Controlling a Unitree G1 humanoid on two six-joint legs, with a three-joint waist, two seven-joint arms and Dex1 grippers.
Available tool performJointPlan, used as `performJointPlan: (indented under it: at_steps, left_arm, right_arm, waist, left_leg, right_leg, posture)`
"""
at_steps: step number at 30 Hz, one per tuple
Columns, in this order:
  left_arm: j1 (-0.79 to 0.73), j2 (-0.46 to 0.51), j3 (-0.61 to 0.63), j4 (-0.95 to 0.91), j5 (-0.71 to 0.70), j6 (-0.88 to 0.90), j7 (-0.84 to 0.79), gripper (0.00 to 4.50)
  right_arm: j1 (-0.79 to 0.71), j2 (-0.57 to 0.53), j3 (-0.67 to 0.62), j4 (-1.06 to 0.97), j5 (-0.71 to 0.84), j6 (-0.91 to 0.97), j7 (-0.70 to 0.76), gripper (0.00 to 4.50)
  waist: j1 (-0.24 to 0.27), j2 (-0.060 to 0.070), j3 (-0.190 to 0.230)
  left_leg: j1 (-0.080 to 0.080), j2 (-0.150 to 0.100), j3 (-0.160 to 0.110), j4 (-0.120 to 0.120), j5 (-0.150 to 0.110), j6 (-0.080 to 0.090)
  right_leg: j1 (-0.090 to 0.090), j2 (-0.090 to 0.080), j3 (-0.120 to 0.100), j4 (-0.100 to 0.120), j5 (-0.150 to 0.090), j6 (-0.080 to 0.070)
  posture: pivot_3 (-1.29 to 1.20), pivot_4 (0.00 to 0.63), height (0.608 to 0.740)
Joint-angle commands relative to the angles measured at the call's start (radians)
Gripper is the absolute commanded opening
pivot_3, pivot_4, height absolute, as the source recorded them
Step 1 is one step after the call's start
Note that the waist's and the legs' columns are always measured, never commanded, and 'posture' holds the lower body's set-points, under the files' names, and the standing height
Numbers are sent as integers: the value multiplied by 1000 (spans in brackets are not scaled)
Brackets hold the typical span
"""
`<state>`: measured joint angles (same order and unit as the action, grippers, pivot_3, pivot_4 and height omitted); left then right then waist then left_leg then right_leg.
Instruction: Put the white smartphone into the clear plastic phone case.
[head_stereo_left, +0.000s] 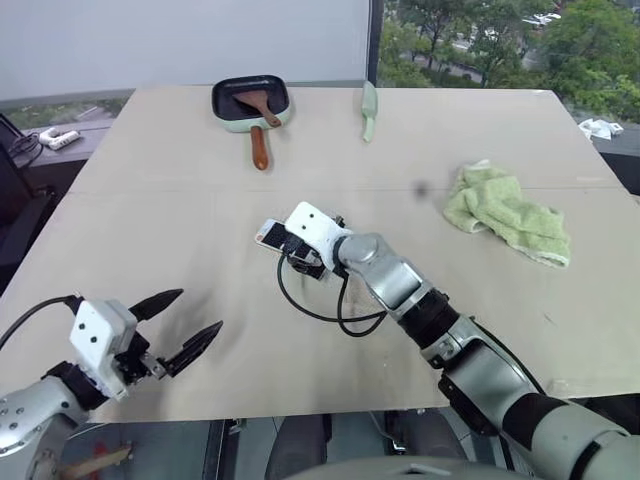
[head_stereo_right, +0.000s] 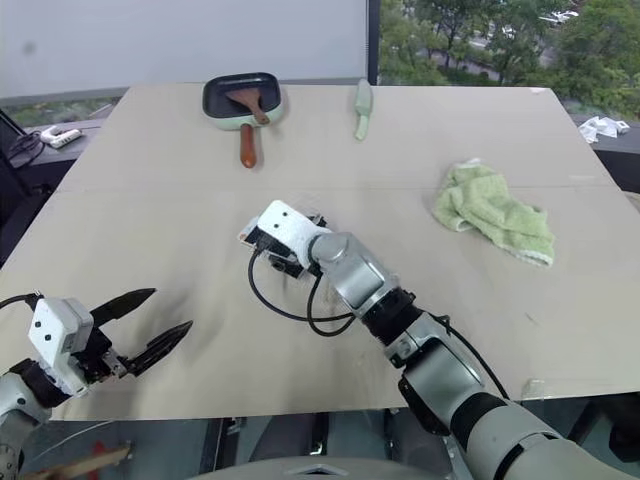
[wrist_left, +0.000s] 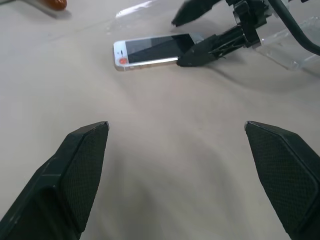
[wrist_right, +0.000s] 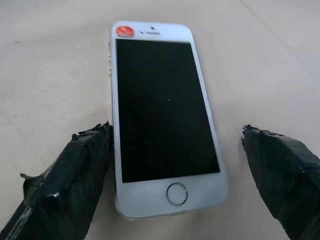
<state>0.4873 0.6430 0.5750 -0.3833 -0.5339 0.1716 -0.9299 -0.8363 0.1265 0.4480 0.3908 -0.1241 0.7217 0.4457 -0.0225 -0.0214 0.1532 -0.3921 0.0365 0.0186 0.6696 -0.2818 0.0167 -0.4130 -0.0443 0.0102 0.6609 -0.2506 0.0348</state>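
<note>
One white smartphone (wrist_right: 165, 120) flat, screen up, lengthwise between right fingers (wrist_right: 70, 175).

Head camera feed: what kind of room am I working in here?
Probably an office or lab set up for robot trials, on an upper floor: a large bare table by a window looking down on treetops, with mixed props, a small frying pan and a green towel.

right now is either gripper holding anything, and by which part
Nothing is held. The right gripper straddles the white smartphone with open fingers; the left gripper is open.
</note>
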Motion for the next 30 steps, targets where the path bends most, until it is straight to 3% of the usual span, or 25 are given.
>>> performJointPlan:
  at_steps: [1, 10, 13, 15, 23, 30]
  left_arm:
    - [3, 11, 4, -33, -11, 5, -1, 4500]
    - [-1, 26, 34, -57, -61, 81, 11, 4500]
    - [0, 31, 32, -65, -58, 91, 16, 4500]
    - [2, 33, 29, -71, -54, 96, 20, 4500]
    - [-7, 37, 23, -75, -48, 103, 23, 4500]
    - [-46, 45, -5, -55, -39, 100, 16, 4500]
  right_arm:
    - [-5, -14, -10, 31, 13, 62, 36, 4450]
    - [-40, -26, -21, 110, 60, 72, 122, 4450]
    - [-36, -30, -15, 106, 65, 92, 145, 3681]
    - [-34, -32, -14, 103, 63, 95, 149, 2930]
    - [-34, -46, 10, 79, 35, 36, 145, 2925]
    - [-45, -139, -11, -48, 80, -60, 273, 2925]
  waist:
    - [0, 0, 0]
    - [-8, 0, 0]
    - [-12, 0, 0]
    - [-16, 0, 0]
    - [-18, 0, 0]
    - [-16, 1, 1]
  left_leg:
    - [0, 0, 0, 0, 0, 0]
    - [-1, 1, 1, -1, 0, 0]
    - [-1, 1, 1, -1, 0, 0]
    - [-1, 1, 1, -1, 0, 0]
    - [-1, 1, 1, -1, 0, 0]
    - [-2, 1, 0, -1, 0, 0]
  right_leg:
    - [0, 0, 0, 0, 0, 0]
    - [0, 5, 1, -1, 1, 2]
    - [0, 5, 1, -1, 1, 2]
    - [0, 5, 1, -1, 1, 2]
    - [0, 5, 1, -1, 1, 2]
    - [-1, 5, 1, -1, 1, 2]
  posture:
    - [0, 150, 740]
    - [0, 150, 740]
    - [0, 150, 740]
    - [0, 150, 740]
    - [0, 150, 740]
    - [0, 150, 740]
